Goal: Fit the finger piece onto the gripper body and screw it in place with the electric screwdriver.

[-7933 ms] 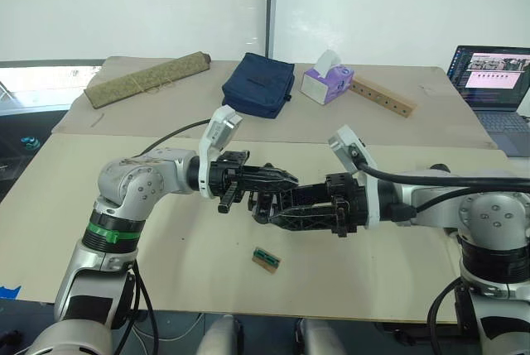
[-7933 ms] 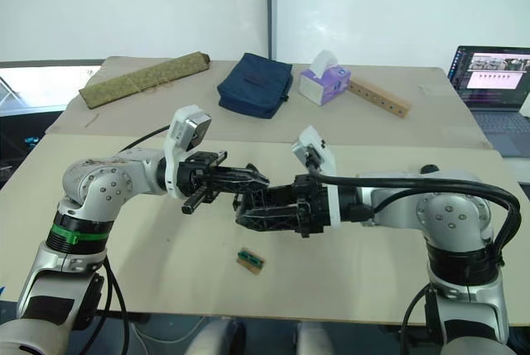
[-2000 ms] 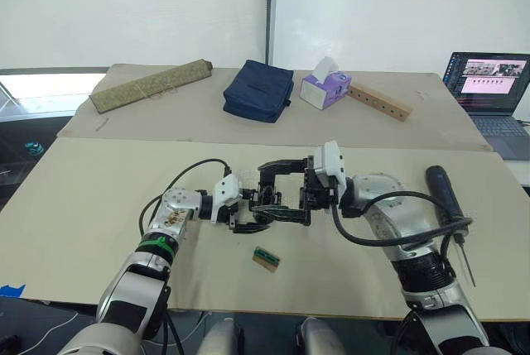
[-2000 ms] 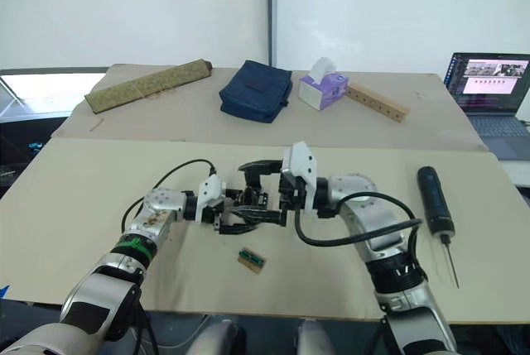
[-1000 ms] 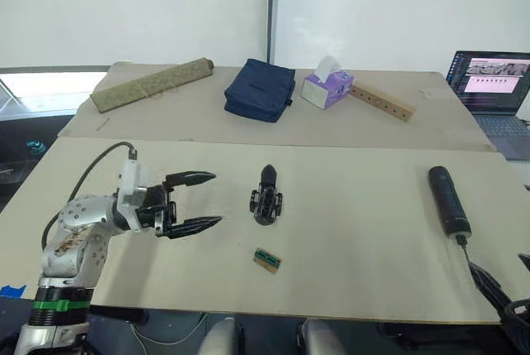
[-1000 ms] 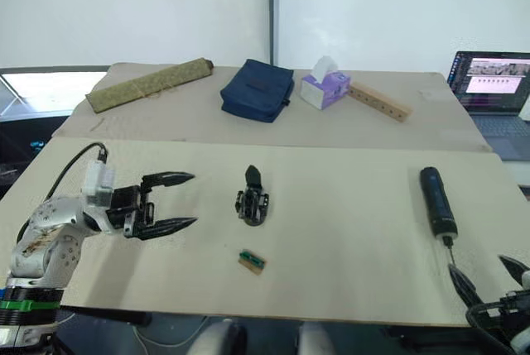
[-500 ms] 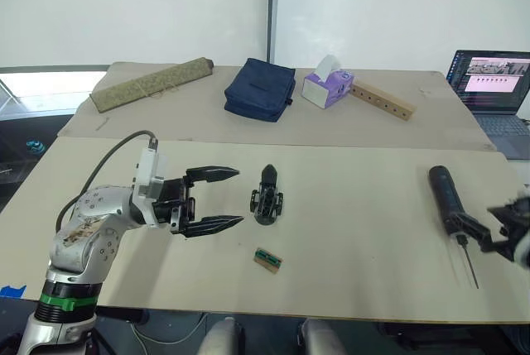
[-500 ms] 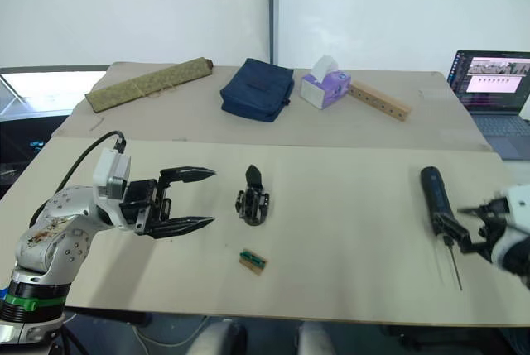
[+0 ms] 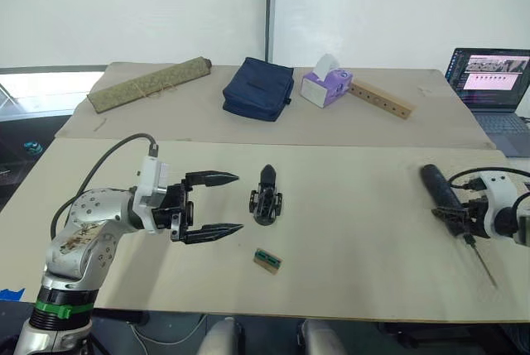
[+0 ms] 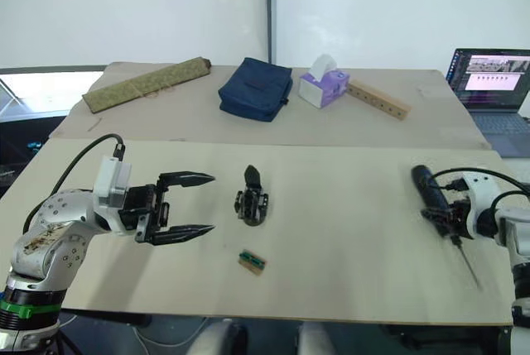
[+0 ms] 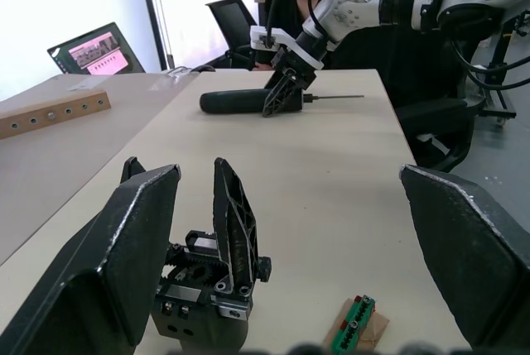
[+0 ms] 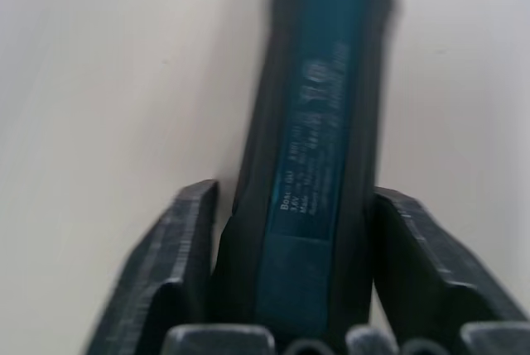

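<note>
Left eye view, nearest first, placing everything against the gripper body (image 9: pixel 266 200), which stands alone near the middle of the tan table (image 9: pixel 356 280). A small green-topped tan block (image 9: pixel 267 260) lies just in front of it, toward the robot. The finger piece (image 9: pixel 267 177) rises from the body's far end, pointed tip up and touching it; whether it is properly seated cannot be told. To the body's left, apart from it, the left gripper (image 9: pixel 222 203) hovers with its fingers spread wide and empty. Far to the body's right, near the table's right edge, the right gripper (image 10: pixel 443 213) now straddles the electric screwdriver (image 10: pixel 425 185), which lies flat with its thin bit pointing toward the front edge. In the right wrist view the fingers (image 12: pixel 178 264) sit either side of the black barrel, but whether they have closed on it cannot be told. Earlier both grippers were bunched around the body; they have since let go and drawn apart, the right reaching for the tool. Fitting looks done and screwing comes next. Bare table lies open between screwdriver and body. Beyond the body, a blue pouch (image 9: pixel 258 88), a tissue box (image 9: pixel 325 86), a holed wooden strip (image 9: pixel 380 98) and a rolled mat (image 9: pixel 149 83) lie well clear; a laptop (image 9: pixel 493 82) sits at the far right.
</note>
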